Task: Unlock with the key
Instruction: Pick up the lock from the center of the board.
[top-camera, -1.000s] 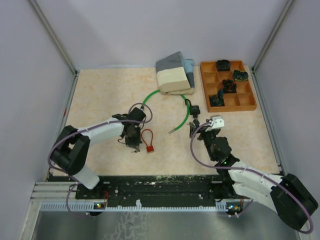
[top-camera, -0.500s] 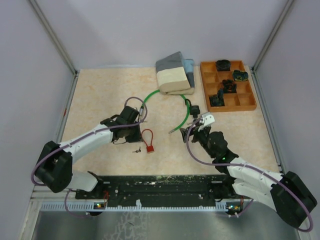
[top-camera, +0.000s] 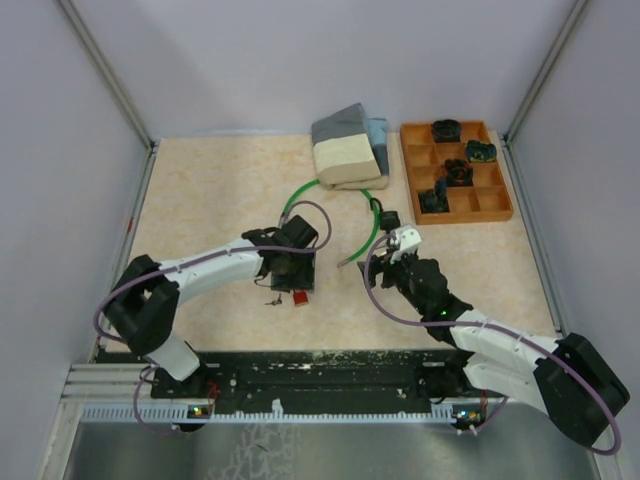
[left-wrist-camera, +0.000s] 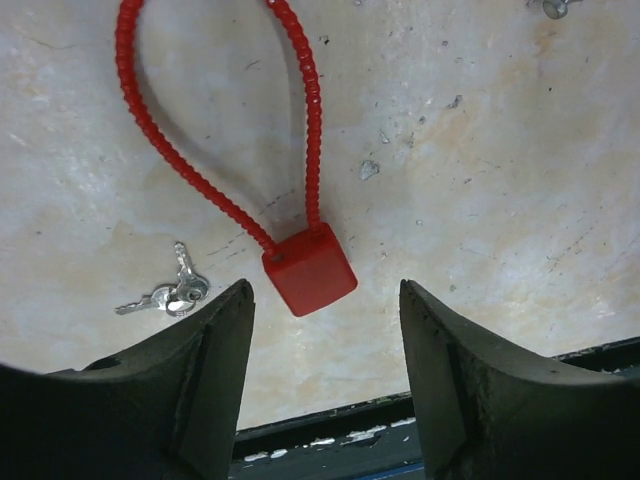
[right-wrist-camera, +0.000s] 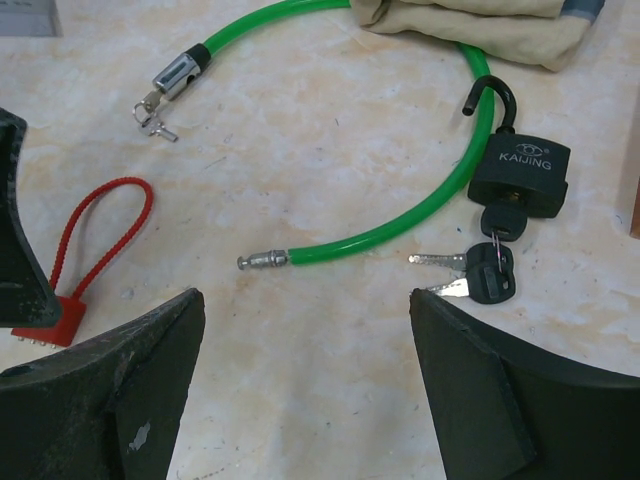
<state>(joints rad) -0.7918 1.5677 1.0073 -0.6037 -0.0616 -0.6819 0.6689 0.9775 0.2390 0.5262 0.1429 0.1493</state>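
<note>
Fingers of the left gripper (left-wrist-camera: 323, 305) stand apart and clasp nothing. They hang low over the table (top-camera: 200, 190), one on each side of the square body of the red cable lock (left-wrist-camera: 310, 268), and I see no contact between either finger and the lock. Its ribbed loop runs away from the body toward 12 o'clock in the left wrist view, and the whole lock lies flat. A small bunch of keys (left-wrist-camera: 168, 295) rests on the table at about 9 o'clock from the red body, just beside it and apart from it, so the key is not in the lock. The right gripper (right-wrist-camera: 300, 330) sits off at 3 o'clock from the red lock in the overhead view, with its jaws spread wide and empty, above bare tabletop. Just past it lies the metal tip of the green cable lock (right-wrist-camera: 350, 243). That cable sweeps up through 1 o'clock and back around to its silver lock head (right-wrist-camera: 180, 72) at 11 o'clock, where a second small key set (right-wrist-camera: 152, 118) sits against it. A black padlock (right-wrist-camera: 520, 178) lies at 2 o'clock with its shackle swung open, touching the green cable, and black-headed keys (right-wrist-camera: 490, 272) hang from its base. Farthest off, a folded cloth bundle (top-camera: 345, 150) rests at the table's 12 o'clock edge, and a wooden tray (top-camera: 458, 217) with black items in some compartments sits at 1 o'clock.
</note>
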